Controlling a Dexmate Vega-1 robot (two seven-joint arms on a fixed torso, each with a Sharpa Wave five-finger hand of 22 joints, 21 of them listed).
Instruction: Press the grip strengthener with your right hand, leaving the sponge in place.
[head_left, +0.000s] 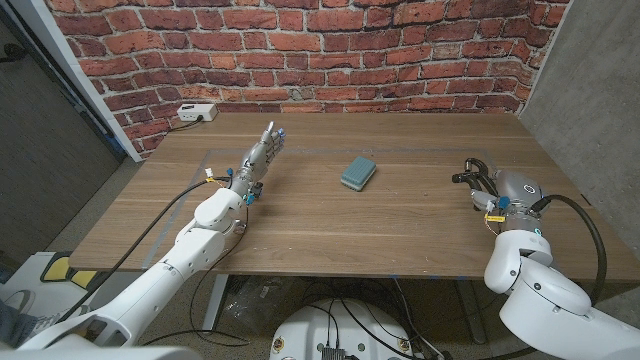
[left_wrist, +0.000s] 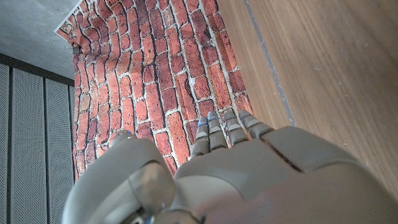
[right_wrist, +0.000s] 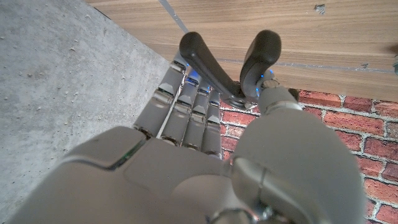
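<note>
Where the head view opens: blue-green sponge (head_left: 357, 172) mid-frame on wooden table (head_left: 400, 215); left hand (head_left: 260, 157) left of centre, fingers straight, empty; right hand (head_left: 490, 190) at right edge, wrapped around black grip strengthener (head_left: 472, 172)

Left wrist: fingers extended toward brick wall (left_wrist: 161, 81)

Right wrist: handles held between fingers and thumb
</note>
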